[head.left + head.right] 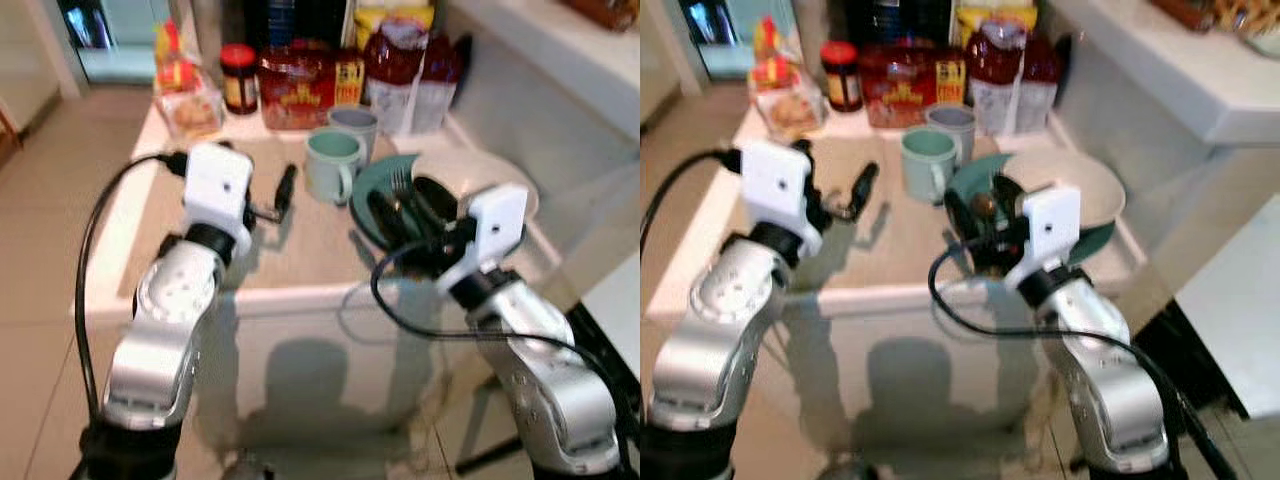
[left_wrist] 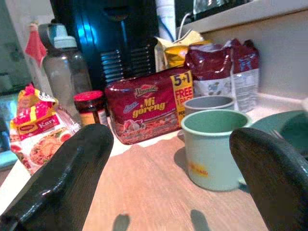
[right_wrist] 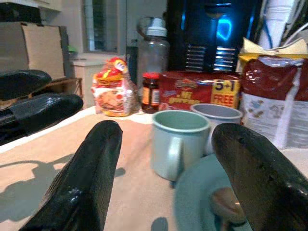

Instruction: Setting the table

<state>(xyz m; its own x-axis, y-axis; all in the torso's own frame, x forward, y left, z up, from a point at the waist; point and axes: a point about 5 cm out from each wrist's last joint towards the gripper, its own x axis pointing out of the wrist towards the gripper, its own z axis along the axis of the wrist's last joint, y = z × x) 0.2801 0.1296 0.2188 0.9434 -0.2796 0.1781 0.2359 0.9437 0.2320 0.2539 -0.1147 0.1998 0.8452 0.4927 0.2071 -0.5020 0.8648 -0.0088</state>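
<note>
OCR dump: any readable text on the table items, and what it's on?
"Mi goreng" – red noodle multipack
"5+1 FREE" – yellow panel of the same pack
"Kari" – noodle packet beside the red-lidded jar
Yellow mark on the green mug: blurred, unreadable
Print on the dark red bags: too small to read
Brand oval above "Mi goreng": too blurred to be sure

Mint-green mug [image 1: 333,163], grey mug [image 1: 356,124] behind; teal plate [image 1: 970,180]; tan wood-grain mat [image 1: 300,240]. Red noodle pack [image 2: 148,104] — yellow "5+1" patch. Jar [image 1: 239,78] w/ red lid.
</note>
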